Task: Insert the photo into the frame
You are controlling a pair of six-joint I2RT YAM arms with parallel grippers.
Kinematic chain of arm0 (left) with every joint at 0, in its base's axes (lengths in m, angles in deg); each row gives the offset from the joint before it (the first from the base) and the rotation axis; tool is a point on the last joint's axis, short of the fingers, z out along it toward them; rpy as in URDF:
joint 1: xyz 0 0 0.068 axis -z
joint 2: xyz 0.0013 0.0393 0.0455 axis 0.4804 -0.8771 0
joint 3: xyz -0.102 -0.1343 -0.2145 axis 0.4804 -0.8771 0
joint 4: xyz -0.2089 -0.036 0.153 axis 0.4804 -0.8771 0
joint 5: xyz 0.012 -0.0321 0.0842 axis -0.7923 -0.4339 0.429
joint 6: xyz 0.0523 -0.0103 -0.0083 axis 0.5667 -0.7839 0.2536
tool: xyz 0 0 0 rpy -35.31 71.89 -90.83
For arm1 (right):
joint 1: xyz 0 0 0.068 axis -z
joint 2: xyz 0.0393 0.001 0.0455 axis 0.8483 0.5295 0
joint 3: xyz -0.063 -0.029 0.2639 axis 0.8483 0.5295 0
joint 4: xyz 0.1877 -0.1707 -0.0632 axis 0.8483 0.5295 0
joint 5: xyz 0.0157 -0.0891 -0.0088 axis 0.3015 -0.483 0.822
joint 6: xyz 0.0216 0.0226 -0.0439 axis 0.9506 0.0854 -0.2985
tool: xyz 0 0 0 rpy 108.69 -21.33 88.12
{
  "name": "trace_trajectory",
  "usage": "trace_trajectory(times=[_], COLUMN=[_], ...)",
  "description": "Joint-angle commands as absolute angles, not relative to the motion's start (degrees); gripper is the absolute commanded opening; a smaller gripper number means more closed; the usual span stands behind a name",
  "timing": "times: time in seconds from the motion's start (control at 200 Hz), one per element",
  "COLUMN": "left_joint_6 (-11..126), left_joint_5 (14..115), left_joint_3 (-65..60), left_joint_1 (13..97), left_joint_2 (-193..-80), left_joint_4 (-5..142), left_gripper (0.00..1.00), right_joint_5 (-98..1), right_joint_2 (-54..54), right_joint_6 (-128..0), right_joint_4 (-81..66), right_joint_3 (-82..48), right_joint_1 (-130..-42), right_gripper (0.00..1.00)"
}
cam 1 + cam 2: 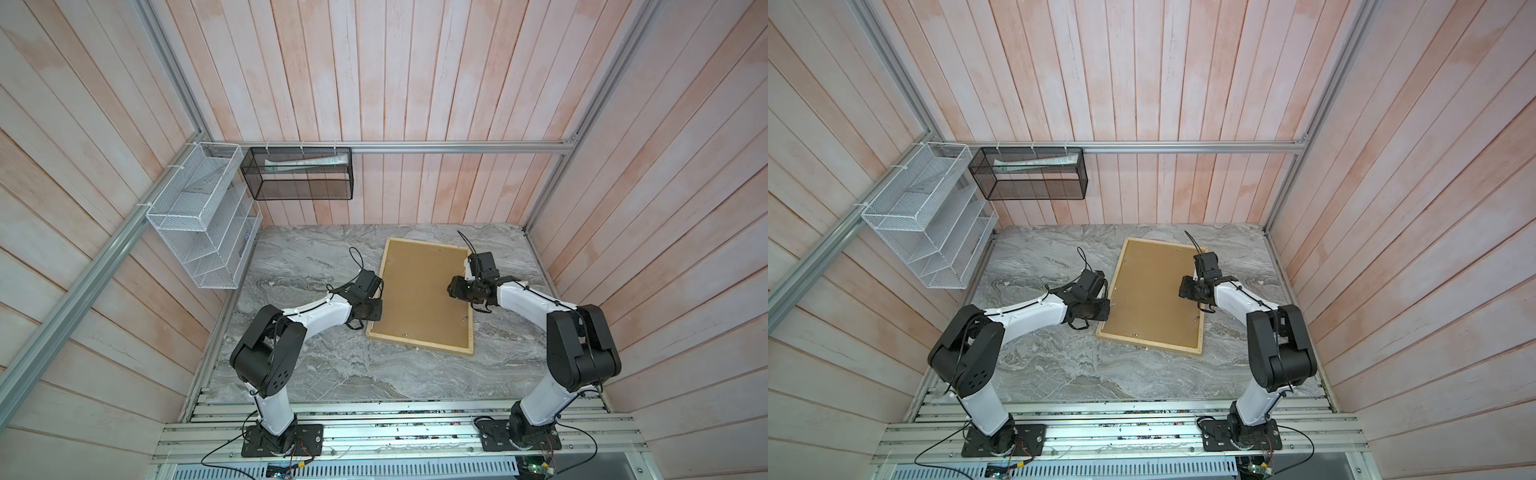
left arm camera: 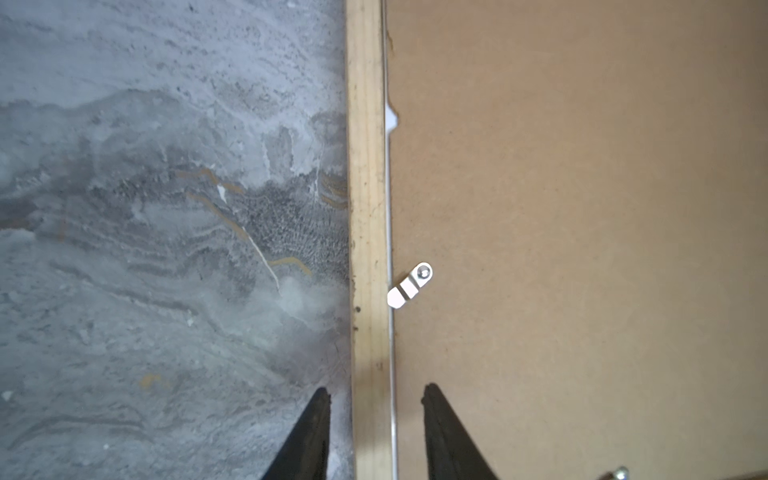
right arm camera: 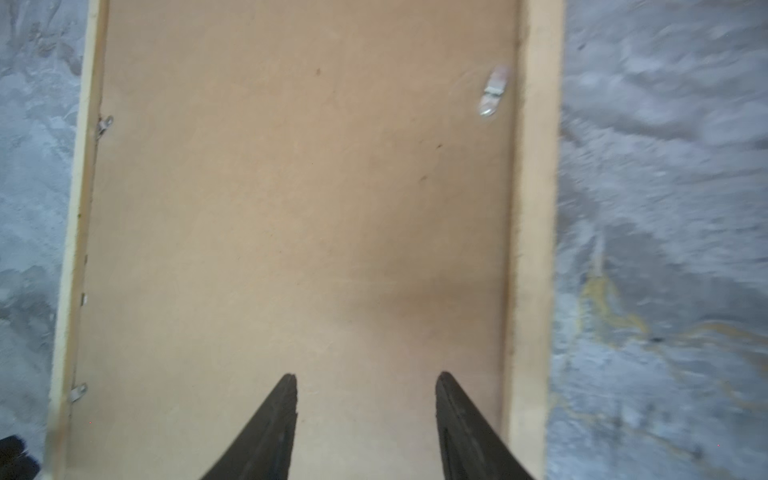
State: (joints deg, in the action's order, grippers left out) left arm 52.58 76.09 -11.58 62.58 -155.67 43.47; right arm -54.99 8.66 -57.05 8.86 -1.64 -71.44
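Frame (image 1: 419, 344) lies back-up, its front face hidden against the table (image 1: 316, 365). The backing board (image 1: 415, 282) covers whatever sits inside. In both top views the right arm's wrist blocks part of the frame's right rail.

From above, the tips of the left gripper (image 2: 376, 388) and right gripper (image 3: 365, 376) are hidden under their wrist housings. In the wrist views only the tips show, and contact with frame or board can't be told.

Right wrist view is smeared, with the metal clip (image 3: 493, 89) a blur. Second clip (image 2: 617, 473) is cut off by the picture's edge. Print on the pale packet (image 1: 305, 161) in the far black mesh basket (image 1: 297, 187) is too small to read.
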Motion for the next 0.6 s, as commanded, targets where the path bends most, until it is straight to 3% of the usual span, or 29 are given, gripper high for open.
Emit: trace_trajectory(times=[0.0,0.16,0.345,0.595], left_joint_6=[50.3,38.5,25.1,19.2], left_joint_5=[78.1,77.3,78.3,78.0], left_joint_3=[-10.6,-14.3,-20.8,-22.8], left_joint_1=[62.6,63.8,69.3,73.5], left_joint_2=[-152.2,-147.3,-142.3,-142.8], left_joint_4=[40.3,39.0,41.5,42.5], left_gripper=[0.44,0.48,0.50,0.51], right_joint_5=[-63.1,-69.0,-66.5,-62.3], right_joint_2=[11.3,19.8,27.8,30.4], right_joint_6=[-60.1,-61.7,-63.0,-62.4], right_joint_4=[15.3,20.2,21.7,20.7], right_joint_3=[-5.9,-14.6,-21.4,-21.5], right_joint_1=[-70.1,-69.0,-67.3,-65.5], right_gripper=[0.55,0.53,0.50,0.32])
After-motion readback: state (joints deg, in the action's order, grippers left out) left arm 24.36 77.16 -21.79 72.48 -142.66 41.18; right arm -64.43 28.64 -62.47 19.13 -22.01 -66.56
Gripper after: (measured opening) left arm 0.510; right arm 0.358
